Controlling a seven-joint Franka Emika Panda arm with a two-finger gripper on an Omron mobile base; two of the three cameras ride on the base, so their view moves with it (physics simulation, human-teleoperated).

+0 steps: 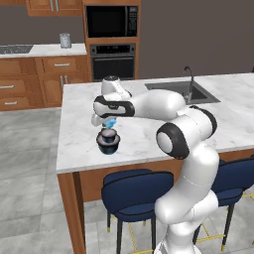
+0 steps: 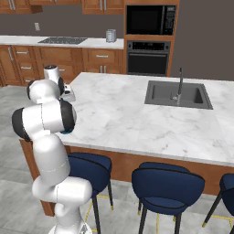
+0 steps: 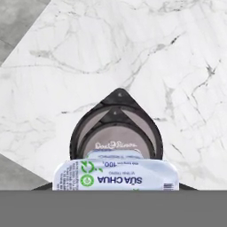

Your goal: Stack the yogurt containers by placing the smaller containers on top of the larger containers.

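In the left base view the gripper [image 1: 110,122] hangs at centre-left of the frame, just above the stacked tubs, with the light-blue cup [image 1: 111,122] at its tip. The small dark tub [image 1: 107,133] sits on top of the wide dark tub [image 1: 108,143], and the pair stands on the marble island counter [image 1: 149,119] near its front left edge. How far the fingers are spread cannot be told from any view, nor whether they press on the cup. The hand view looks straight down: the wide dark tub [image 3: 116,128] shows as a dark ring in the lower middle, the small dark tub [image 3: 117,135] on top of it, and the light-blue cup [image 3: 116,174] lies across the bottom, its white printed label facing the camera and covering the near rims. In the right base view the white arm at the left of the frame hides the tubs; a sink [image 2: 178,95] with a tap sits at centre-right of the counter. Blue stools [image 1: 131,191] stand under the counter's front edge. Behind, wooden cabinets [image 1: 44,79], a built-in oven [image 1: 112,60] and a microwave [image 1: 111,21] line the wall, above a grey tiled floor.
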